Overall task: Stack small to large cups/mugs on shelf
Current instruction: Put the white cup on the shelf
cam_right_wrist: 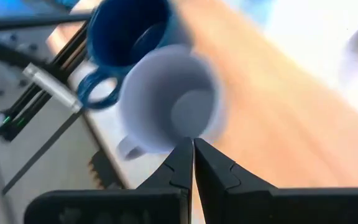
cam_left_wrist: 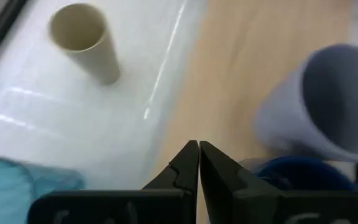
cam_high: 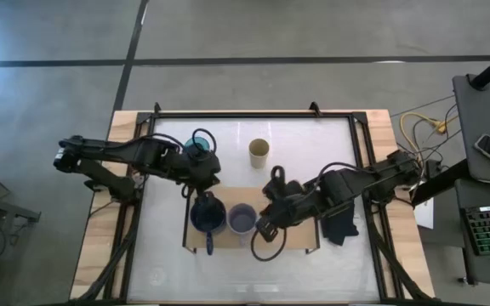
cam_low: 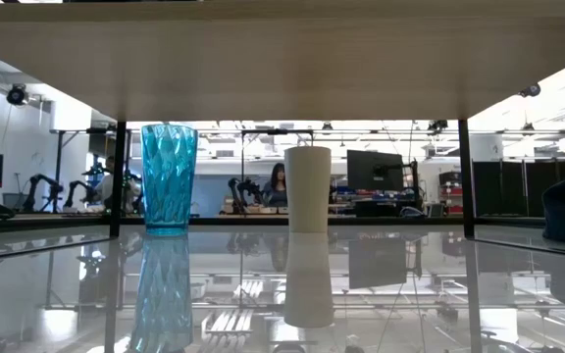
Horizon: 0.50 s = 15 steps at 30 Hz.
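On the wooden shelf [cam_high: 300, 238] near the tabletop's front edge stand a navy handled mug [cam_high: 206, 216] and a grey-lavender mug [cam_high: 242, 220]; behind, the ribbed teal tumbler [cam_low: 168, 176] and tan cup [cam_high: 259, 153]. Both tools, left [cam_left_wrist: 197, 163] and right [cam_right_wrist: 192, 163], are closed, empty.

The whole desk [cam_high: 164, 255] is seen from straight above in the high view. The low view is set at desk height, under the shelf [cam_low: 282, 59], facing the room. Close wrist views are shared over the grey-lavender mug [cam_left_wrist: 328, 99] [cam_right_wrist: 169, 102].
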Each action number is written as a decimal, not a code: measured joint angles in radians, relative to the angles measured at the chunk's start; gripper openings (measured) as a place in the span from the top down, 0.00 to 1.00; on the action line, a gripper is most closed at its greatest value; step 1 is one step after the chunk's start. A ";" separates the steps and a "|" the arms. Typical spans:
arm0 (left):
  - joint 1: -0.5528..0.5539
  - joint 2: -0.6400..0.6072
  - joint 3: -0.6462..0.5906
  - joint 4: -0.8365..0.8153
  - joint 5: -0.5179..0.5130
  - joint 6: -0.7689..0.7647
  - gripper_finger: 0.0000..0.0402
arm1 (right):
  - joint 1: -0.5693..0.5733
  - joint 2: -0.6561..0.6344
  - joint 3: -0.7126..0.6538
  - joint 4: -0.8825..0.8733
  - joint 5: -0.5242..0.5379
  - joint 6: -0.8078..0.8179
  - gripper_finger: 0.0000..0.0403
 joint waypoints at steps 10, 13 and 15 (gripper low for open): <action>0.175 -0.066 -0.001 -0.008 0.166 0.026 1.00 | -0.017 -0.096 0.000 -0.182 0.096 -0.045 0.98; 0.256 -0.065 -0.004 -0.009 0.282 0.073 1.00 | -0.061 -0.111 -0.001 -0.274 0.102 -0.081 0.95; 0.301 -0.065 -0.004 -0.009 0.324 0.109 1.00 | -0.100 -0.116 -0.011 -0.302 0.103 -0.100 0.91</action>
